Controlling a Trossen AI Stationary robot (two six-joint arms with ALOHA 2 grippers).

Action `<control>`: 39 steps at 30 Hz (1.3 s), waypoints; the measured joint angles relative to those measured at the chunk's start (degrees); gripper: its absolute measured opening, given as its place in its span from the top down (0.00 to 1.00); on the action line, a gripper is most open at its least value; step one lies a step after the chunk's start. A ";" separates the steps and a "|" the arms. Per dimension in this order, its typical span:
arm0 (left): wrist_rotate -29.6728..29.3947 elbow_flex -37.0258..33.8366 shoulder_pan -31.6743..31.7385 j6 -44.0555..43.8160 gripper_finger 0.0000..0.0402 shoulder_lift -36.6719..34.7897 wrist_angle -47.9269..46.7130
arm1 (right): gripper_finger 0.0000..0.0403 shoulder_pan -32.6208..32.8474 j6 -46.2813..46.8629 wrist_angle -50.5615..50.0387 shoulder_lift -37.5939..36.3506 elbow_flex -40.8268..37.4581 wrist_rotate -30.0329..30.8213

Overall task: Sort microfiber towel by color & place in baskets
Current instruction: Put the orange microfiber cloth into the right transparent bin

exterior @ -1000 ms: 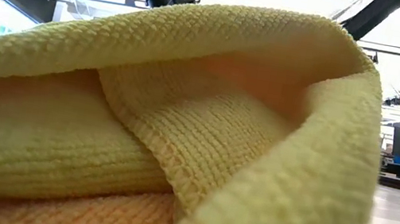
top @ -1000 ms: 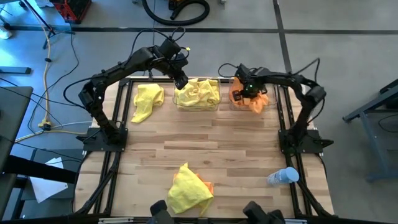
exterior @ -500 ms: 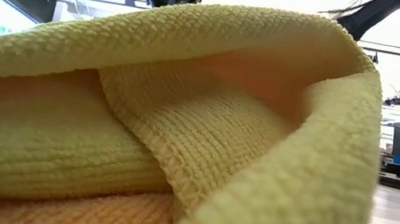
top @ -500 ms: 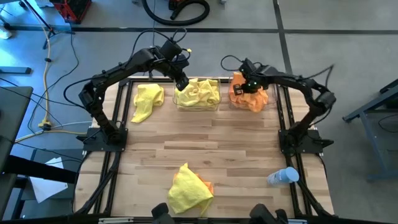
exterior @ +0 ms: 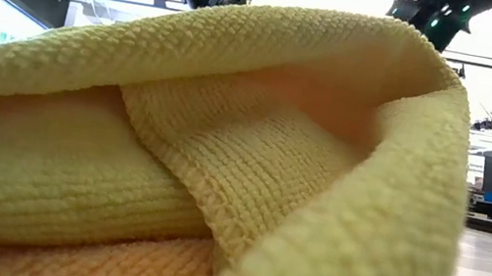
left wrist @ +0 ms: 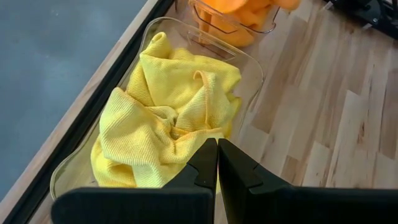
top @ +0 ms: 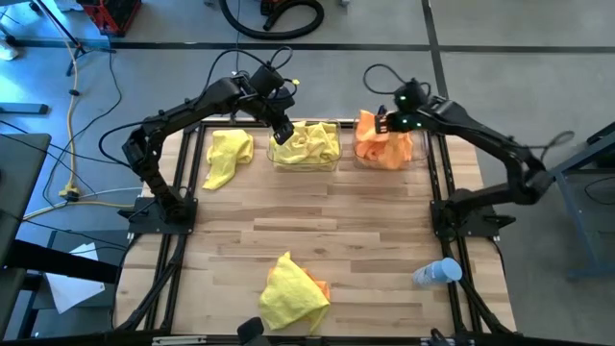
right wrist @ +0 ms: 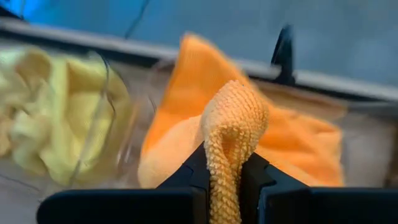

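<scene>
Right gripper, jaws pinching a fold of orange towel above the orange-filled basket. Left gripper, jaws pressed together and empty, just above yellow towels in the neighbouring basket. Two more yellow towels lie on the counter

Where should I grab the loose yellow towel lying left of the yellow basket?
Come straight down on the loose yellow towel and pinch its bunched, raised upper part, nearest the left gripper, which is shut and empty by the yellow basket. The thin tail trailing toward the table's near edge lies flat and would likely slip.
</scene>
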 joint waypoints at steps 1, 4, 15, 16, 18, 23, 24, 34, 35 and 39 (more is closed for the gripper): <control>0.00 -0.02 0.00 0.00 1.00 0.00 0.00 | 0.92 -0.01 -0.11 0.06 -1.58 0.00 1.02; -0.01 -0.01 0.00 0.00 1.00 -0.04 0.00 | 0.92 -0.01 -1.55 0.99 -6.63 0.02 2.24; -0.02 0.01 0.02 0.04 1.00 -0.07 0.28 | 0.92 -0.01 -1.52 2.16 -23.06 0.11 4.35; -0.02 0.01 0.02 0.04 1.00 -0.07 0.37 | 0.92 0.00 -1.52 2.16 -23.90 0.11 4.74; -0.02 0.01 0.02 0.04 1.00 -0.07 0.48 | 0.92 -0.01 -1.52 2.16 -25.24 0.11 5.07; -0.02 0.01 0.02 0.04 1.00 -0.07 0.48 | 0.92 0.00 -1.08 2.16 -27.17 0.13 5.07; -0.02 0.01 0.01 0.04 1.00 -0.07 0.47 | 0.92 -0.01 -1.08 2.15 -27.19 0.13 5.07; -0.02 0.01 0.01 0.04 1.00 -0.07 0.46 | 0.92 0.01 4.09 -4.83 -19.47 0.13 2.95; -0.02 0.01 0.02 0.04 1.00 -0.07 0.46 | 0.92 0.01 4.07 -5.55 -18.02 0.13 2.97; -0.02 0.01 0.02 0.04 1.00 -0.07 0.46 | 0.92 0.01 2.08 -5.75 -11.88 0.13 6.17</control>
